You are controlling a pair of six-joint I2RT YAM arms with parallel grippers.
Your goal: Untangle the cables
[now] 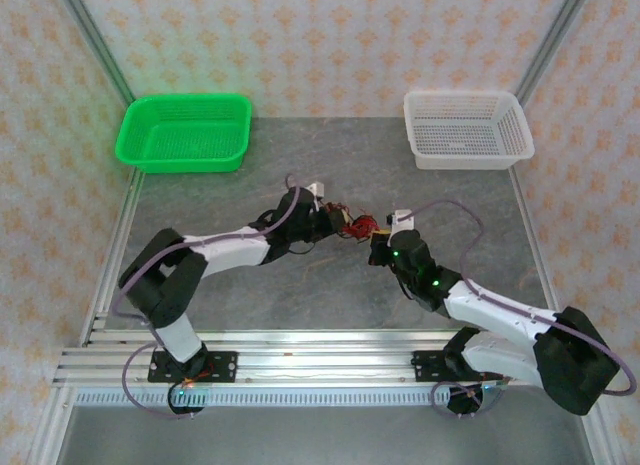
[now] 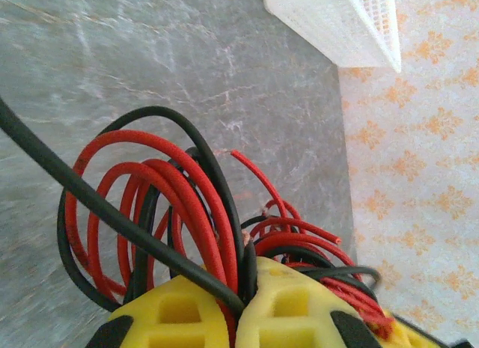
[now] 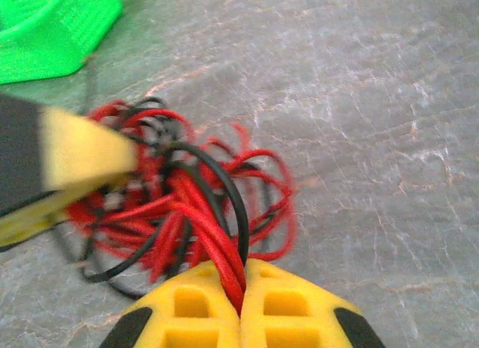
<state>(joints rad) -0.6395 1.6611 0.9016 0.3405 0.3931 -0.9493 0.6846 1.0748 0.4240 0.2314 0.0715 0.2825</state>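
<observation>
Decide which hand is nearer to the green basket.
Left. The left hand holds the cables on the side toward the green basket, which lies back and left. The right hand grips the same cables from the opposite side, farther off.

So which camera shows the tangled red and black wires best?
The left wrist view: the cables are close and sharp, each loop traceable. The right wrist view has them close but blurry. From the top they are a tiny red clump.
</observation>
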